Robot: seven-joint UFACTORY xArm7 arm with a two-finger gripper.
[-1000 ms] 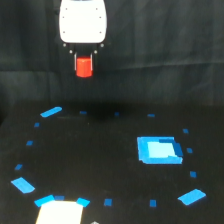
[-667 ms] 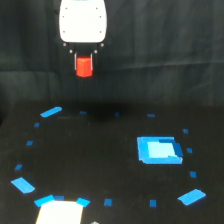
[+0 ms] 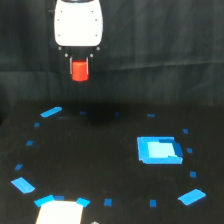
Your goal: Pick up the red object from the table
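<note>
The red object (image 3: 80, 70), a small bright red-orange stubby block, hangs between the dark fingers of my gripper (image 3: 80, 67), well above the table (image 3: 100, 165) and in front of the black curtain. The gripper's white body (image 3: 78, 23) is at the top, toward the exterior view's left, and is wider than the block. The gripper is shut on the block. The fingertips are partly hidden by the block and the dark backdrop.
A bright blue rectangle (image 3: 158, 149) lies on the table toward the exterior view's right. Small blue tape marks (image 3: 50, 112) form a rough ring around the table. A white patch (image 3: 61, 211) edged with blue sits at the bottom left edge.
The gripper still holds the red block at about the same height above the table. Both have moved slightly left and a little lower in the picture.
</note>
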